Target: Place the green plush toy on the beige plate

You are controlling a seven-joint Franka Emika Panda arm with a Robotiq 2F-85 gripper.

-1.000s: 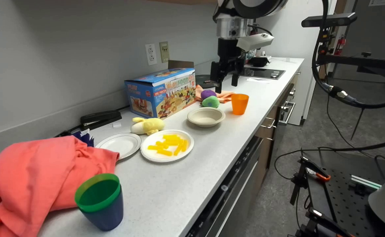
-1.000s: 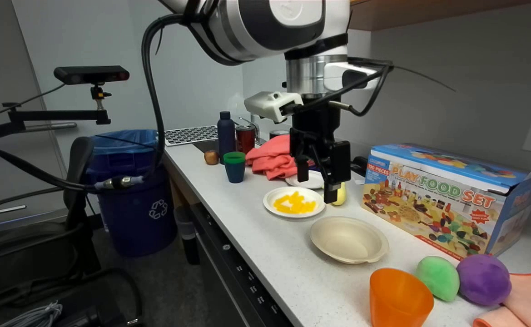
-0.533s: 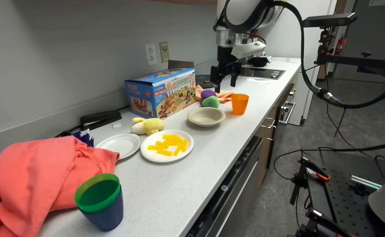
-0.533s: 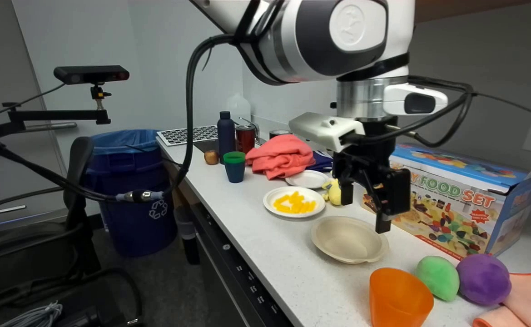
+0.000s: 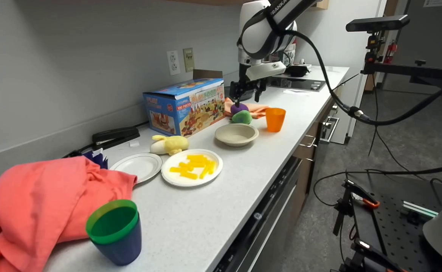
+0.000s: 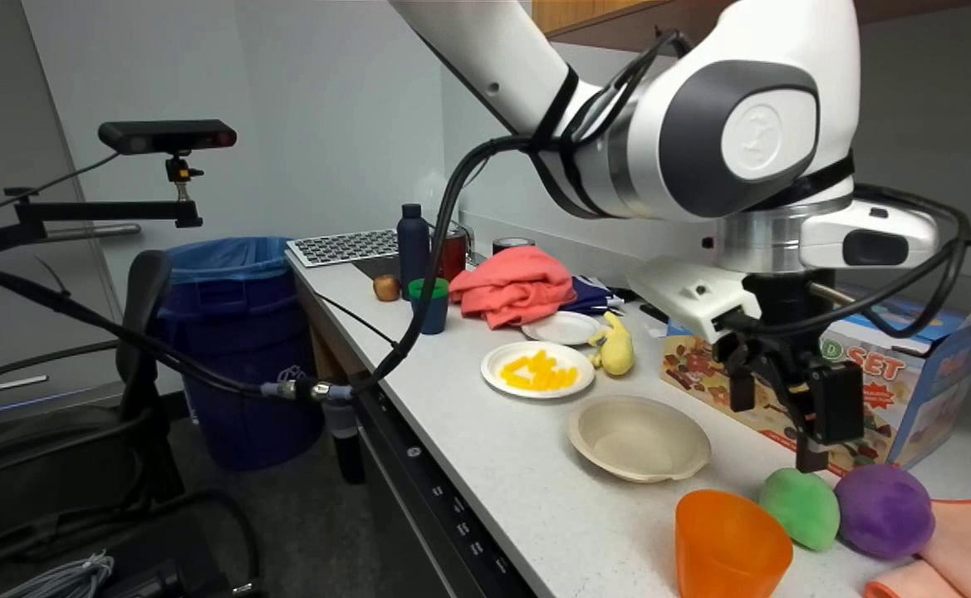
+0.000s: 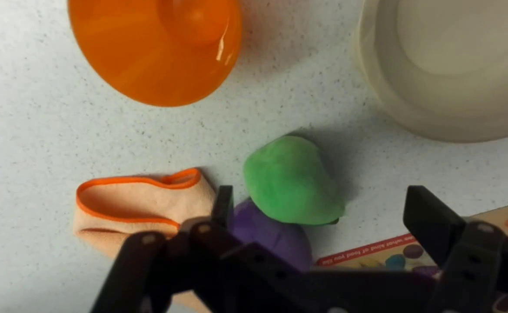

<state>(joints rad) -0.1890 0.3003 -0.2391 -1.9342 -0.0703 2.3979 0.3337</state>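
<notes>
Centring the gripper (image 7: 322, 198) over the green plush toy (image 7: 293, 180) appears to be the step in hand. The fingers (image 7: 429, 226) are spread wide and hold nothing. In the wrist view the toy lies below the gripper, within the finger span but off-centre, nearer the finger next to the purple toy (image 6: 884, 511). The purple toy appears to touch the green one on its palm side.

1. Centre the span on the green toy, advancing slightly so that the purple toy falls outside the grip.
2. Lower straight down. Remaining height cannot be read exactly; avoid pressing the tips into the counter (image 7: 54, 143).
3. Close gently near the toy's mid-height. The fabric should give, so confirm a firm pinch before lifting.

Caution: a finger descending too close to the purple toy may push both aside or trap the two together.

Farther out, the peach cloth (image 7: 145, 202) lies past the purple-side finger. The orange cup (image 7: 156, 52) stands ahead of the gripper on that side; keep clear of it. The box of play food (image 5: 185, 107) shows past the opposite finger. The beige plate (image 6: 639, 440) sits ahead on that opposite side; the later transfer should be short, with the toy raised above the rim.
</notes>
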